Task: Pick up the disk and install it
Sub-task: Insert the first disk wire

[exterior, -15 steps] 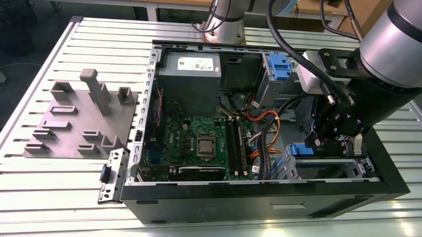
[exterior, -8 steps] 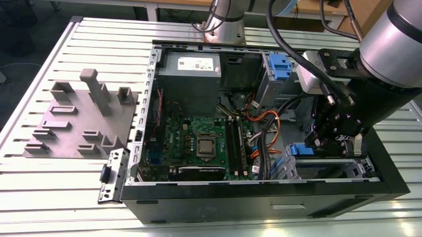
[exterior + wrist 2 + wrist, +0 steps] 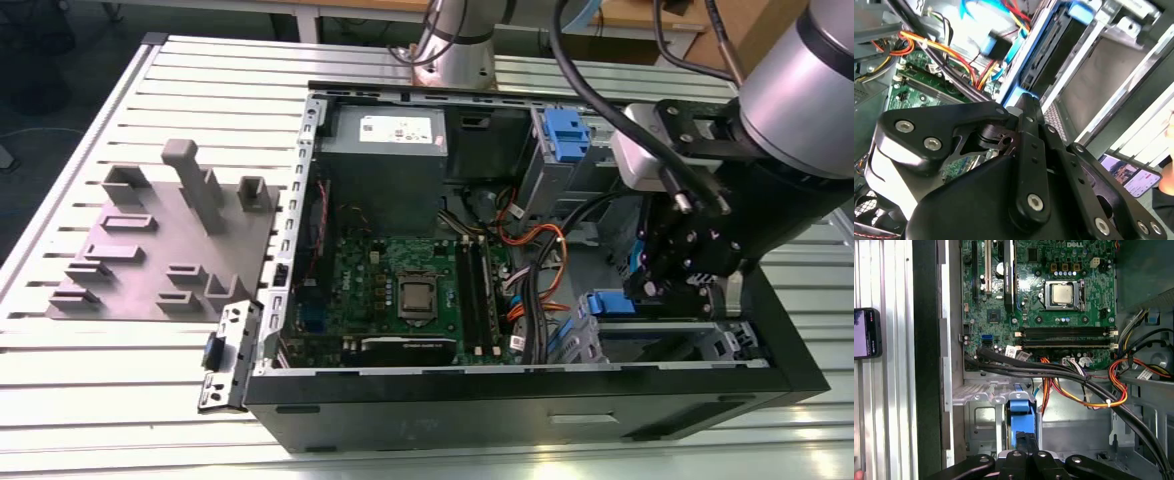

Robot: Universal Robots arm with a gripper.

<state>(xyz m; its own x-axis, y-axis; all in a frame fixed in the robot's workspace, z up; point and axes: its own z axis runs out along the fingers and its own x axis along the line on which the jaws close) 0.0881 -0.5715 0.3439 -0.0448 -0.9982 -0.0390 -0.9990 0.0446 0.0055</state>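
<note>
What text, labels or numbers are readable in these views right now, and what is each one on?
On the power supply label: a white sticker, print too small to read.
On the motherboard: a white maker's mark, "DELL", and tiny component markings, the latter too small to quote reliably.
On the phone screen: lit, content blurred.
Nothing else carries legible text.

Open PC case (image 3: 534,400) w/ motherboard (image 3: 1054,290), grey fixture block (image 3: 160,250) beside it, phone (image 3: 866,332) on slatted table (image 3: 107,380).

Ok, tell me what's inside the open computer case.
Inside the computer case: green motherboard, grey power supply, orange cables, grey drive cage, and the gripper at the blue-framed disk. The gripper covers the disk's lower part.
</note>
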